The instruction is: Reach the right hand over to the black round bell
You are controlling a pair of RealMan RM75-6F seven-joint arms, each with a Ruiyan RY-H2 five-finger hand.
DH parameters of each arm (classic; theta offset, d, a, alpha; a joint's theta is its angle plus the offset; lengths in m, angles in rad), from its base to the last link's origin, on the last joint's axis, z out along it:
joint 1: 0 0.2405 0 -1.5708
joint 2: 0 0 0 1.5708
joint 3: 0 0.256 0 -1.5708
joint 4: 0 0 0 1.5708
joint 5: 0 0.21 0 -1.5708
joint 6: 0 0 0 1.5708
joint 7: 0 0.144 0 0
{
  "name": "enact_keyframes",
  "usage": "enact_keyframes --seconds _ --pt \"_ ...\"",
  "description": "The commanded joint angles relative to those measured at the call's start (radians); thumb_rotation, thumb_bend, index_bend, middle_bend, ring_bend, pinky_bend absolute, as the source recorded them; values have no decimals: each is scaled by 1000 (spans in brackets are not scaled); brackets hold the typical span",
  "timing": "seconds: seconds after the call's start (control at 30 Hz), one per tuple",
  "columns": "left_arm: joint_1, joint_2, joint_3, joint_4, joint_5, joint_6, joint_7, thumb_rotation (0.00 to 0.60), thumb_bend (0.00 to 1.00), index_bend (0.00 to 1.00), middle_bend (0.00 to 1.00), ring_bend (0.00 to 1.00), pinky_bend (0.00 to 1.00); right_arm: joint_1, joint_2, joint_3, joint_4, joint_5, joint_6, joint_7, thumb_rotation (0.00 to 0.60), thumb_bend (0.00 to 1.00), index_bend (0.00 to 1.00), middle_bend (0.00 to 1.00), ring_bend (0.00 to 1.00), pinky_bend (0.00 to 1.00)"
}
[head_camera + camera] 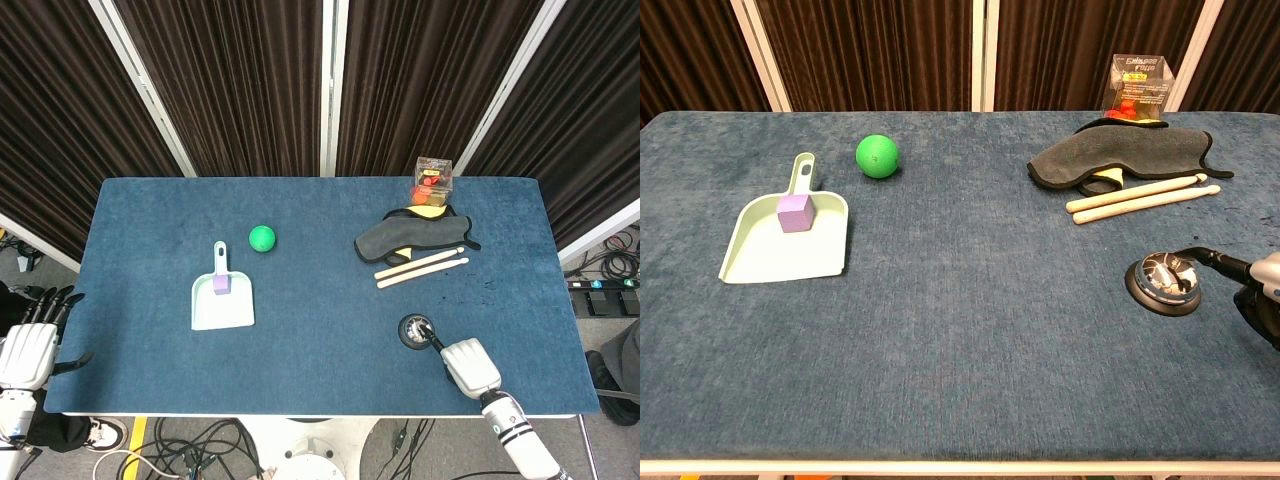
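Note:
The black round bell (416, 330) with its shiny dome (1163, 279) sits on the blue table near the front right. My right hand (470, 365) lies just right of it and nearer the front edge, white back up. One dark finger (1217, 261) stretches out to the bell's right rim, its tip at or just over the dome. The other fingers look curled under and hold nothing; the chest view cuts the right hand (1262, 292) at its edge. My left hand (28, 345) hangs off the table's left front corner, fingers spread and empty.
Two wooden sticks (421, 267) and a grey cloth (410, 235) lie behind the bell, with a small clear box (433, 175) at the back edge. A pale dustpan (222, 300) holding a purple cube (794, 212) and a green ball (261, 238) lie on the left half.

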Motion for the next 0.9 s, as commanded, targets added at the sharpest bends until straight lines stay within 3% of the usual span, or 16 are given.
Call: enact_keyframes --seconds 0.03,0.3,0.63,0.9 --pt "0 0 0 1 0 0 -1 600 88 150 66 13 153 0 0 1 -6 11 -5 -11 600 1000 0 938 889 779" --pt "0 -1 0 0 4 4 0 600 88 149 67 13 153 -7 9 7 -16 -29 54 19 600 1000 0 939 889 779" --pt "1 -2 1 2 0 -1 1 600 88 149 67 13 153 -6 0 -7 -5 5 8 -2 600 1000 0 938 889 779" --pt "0 -2 1 2 5 2 0 600 88 150 67 13 153 -11 7 4 -13 -40 69 32 600 1000 0 939 889 779"
